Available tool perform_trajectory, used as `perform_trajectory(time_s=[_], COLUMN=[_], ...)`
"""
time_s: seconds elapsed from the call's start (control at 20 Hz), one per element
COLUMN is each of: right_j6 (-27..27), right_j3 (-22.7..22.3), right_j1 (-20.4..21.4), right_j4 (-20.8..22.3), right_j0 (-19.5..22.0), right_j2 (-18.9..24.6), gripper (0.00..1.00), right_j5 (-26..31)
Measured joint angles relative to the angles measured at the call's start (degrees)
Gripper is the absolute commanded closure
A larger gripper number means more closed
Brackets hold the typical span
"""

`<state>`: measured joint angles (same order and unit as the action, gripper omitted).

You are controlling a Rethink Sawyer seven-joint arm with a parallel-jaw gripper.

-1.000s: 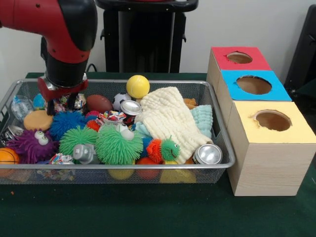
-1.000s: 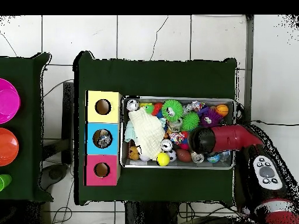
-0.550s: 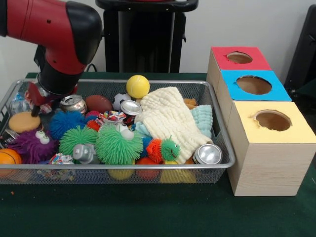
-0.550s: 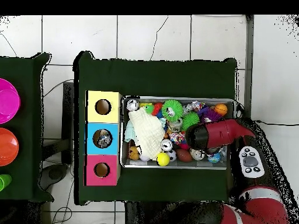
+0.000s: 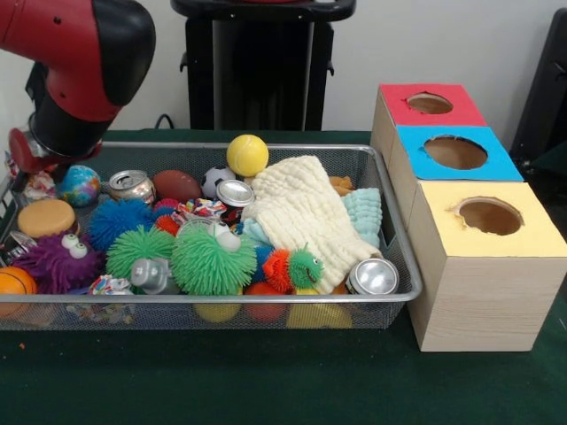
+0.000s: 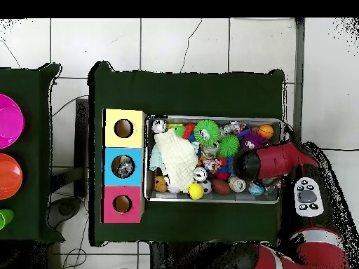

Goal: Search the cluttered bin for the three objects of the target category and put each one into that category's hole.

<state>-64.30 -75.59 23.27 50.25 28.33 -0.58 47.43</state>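
1. Gripper hangs at the bin's end rim; whether it is spread or pinched I cannot tell.
2. Cans: one just beside it, another mid-bin, a third at the opposite end.
3. Boxes stand beyond that end on green cloth.

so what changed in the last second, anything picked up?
The arm swung toward the picture's left in the front view, out over the bin's end; its hand now sits at the frame edge, grip unclear. That uncovered the silver can and the globe ball; the orange disc shifted slightly. Yellow ball, cream cloth and three boxes stayed put.
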Motion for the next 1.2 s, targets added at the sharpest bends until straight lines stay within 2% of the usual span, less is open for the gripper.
perform_trajectory(time_s=[0.4, 1.2], right_j6=[0.0, 0.0], right_j3=[0.4, 2.4], right_j1=[-0.3, -2.6], right_j4=[-0.3, -2.4], right_j0=[0.2, 2.2], right_j2=[-2.4, -2.5], gripper=[0.0, 0.0], right_j5=[0.0, 0.0])
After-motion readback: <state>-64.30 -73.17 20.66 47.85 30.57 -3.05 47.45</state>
